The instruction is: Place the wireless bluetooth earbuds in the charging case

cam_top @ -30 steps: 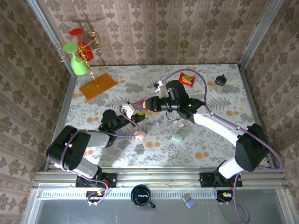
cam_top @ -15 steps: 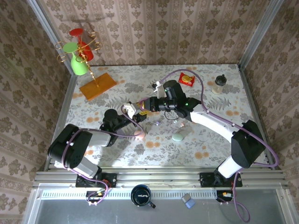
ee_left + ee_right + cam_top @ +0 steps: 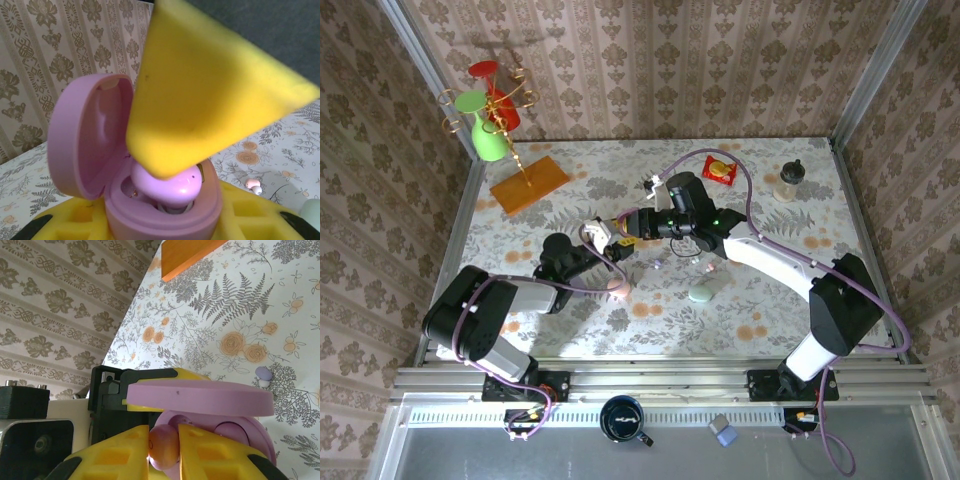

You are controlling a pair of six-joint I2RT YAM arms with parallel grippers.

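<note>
The lilac charging case stands with its lid up, and my left gripper is shut on its base between yellow fingers. A lilac earbud sits in the case's near socket, under a yellow finger of my right gripper. In the right wrist view that earbud is pinched between both right fingers, just below the case lid. In the top view the two grippers meet at mid-table. Loose earbuds lie on the cloth nearby; one shows in the right wrist view.
A pale green case and a pink case lie near the front of the floral table. At the back left stands a mug tree on an orange base. A red packet and a jar sit at the back right.
My right arm has come down a little, bringing the earbud into the case that the left gripper holds. The left arm has barely moved.
</note>
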